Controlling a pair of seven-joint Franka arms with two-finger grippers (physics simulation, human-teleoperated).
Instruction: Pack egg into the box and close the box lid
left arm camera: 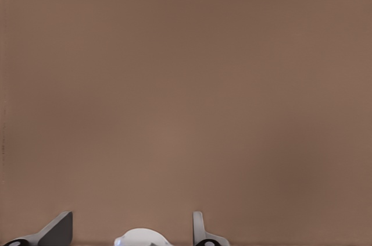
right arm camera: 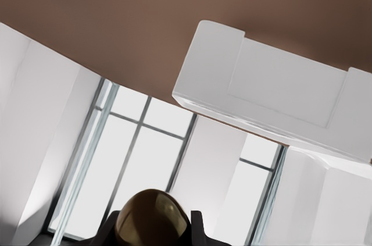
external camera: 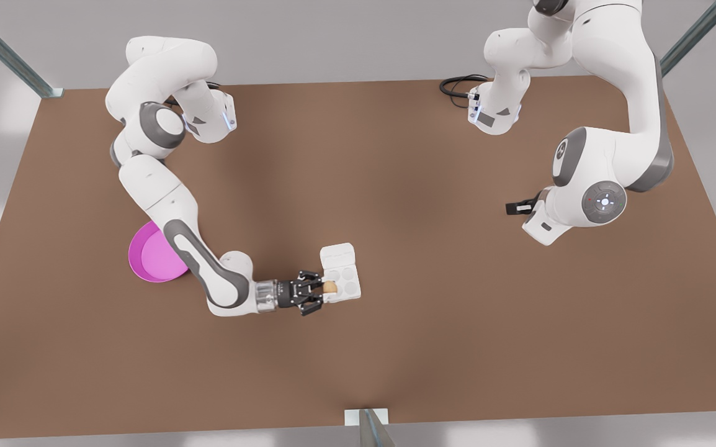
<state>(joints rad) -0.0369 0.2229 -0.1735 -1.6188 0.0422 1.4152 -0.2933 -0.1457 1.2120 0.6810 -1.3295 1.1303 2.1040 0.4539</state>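
Observation:
The tan-brown egg (external camera: 330,287) sits between the fingers of my right gripper (external camera: 322,288), which is shut on it at the end of the arm on the front view's left. The egg hangs over the edge cup of the white box (external camera: 347,284) nearest that gripper. The box lid (external camera: 337,254) lies open and flat beside the cupped tray. In the right wrist view the egg (right arm camera: 152,218) is close up in the right gripper (right arm camera: 152,233), with the box lid (right arm camera: 279,92) beyond it. My left gripper (external camera: 516,208) waits open over bare table on the front view's right, its fingers (left arm camera: 58,230) spread apart.
A round magenta-pink dish (external camera: 147,256) lies on the brown table (external camera: 358,372), partly under the right arm's forearm. A black cable (external camera: 457,87) loops near the far edge. A metal post (external camera: 367,428) stands at the near edge.

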